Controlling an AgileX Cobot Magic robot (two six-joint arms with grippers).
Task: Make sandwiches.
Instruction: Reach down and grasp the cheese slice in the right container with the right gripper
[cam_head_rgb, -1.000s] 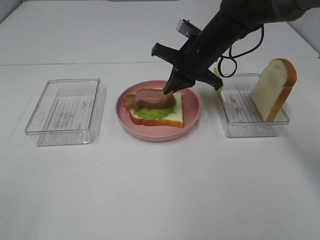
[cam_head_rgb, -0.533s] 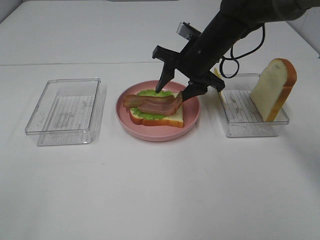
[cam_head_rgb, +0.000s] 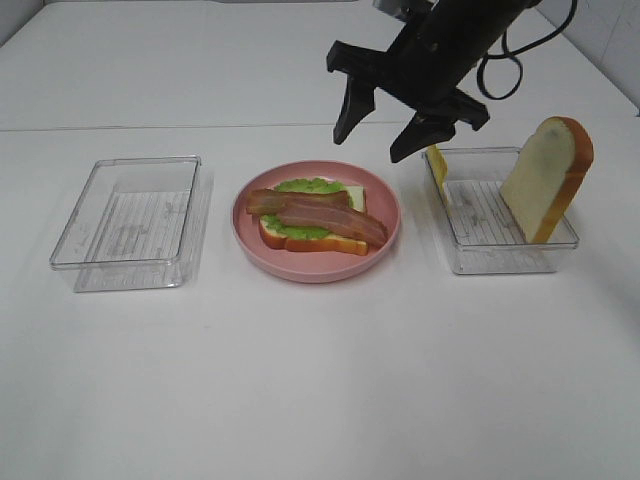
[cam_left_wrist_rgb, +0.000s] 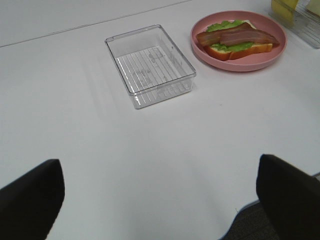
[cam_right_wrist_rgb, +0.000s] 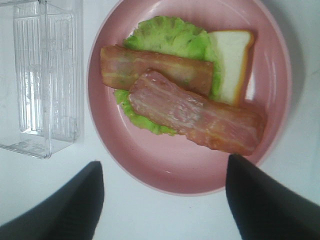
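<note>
A partly built sandwich (cam_head_rgb: 315, 220) lies on the round pink plate (cam_head_rgb: 385, 230): one white bread slice, green lettuce (cam_right_wrist_rgb: 165, 42) and two bacon strips (cam_right_wrist_rgb: 197, 114) crossing on top. My right gripper (cam_head_rgb: 375, 142) is open and empty, hovering above the plate's far right side; its dark fingers (cam_right_wrist_rgb: 265, 200) frame the plate in the right wrist view. A second bread slice (cam_head_rgb: 548, 178) leans upright in the right clear container, with a yellow cheese slice (cam_head_rgb: 437, 165) at that container's left end. My left gripper (cam_left_wrist_rgb: 160, 200) is open and empty over bare table, well short of the plate (cam_left_wrist_rgb: 277, 47).
An empty clear container (cam_head_rgb: 130, 220) sits left of the plate; it also shows in the left wrist view (cam_left_wrist_rgb: 150, 65) and the right wrist view (cam_right_wrist_rgb: 45, 75). The right clear container (cam_head_rgb: 500, 250) stands right of the plate. The table's front edge (cam_left_wrist_rgb: 245, 210) is near the left gripper.
The right gripper has let go of the second bacon strip, which now lies flat on the lettuce. The gripper has opened and risen up and away from the plate.
</note>
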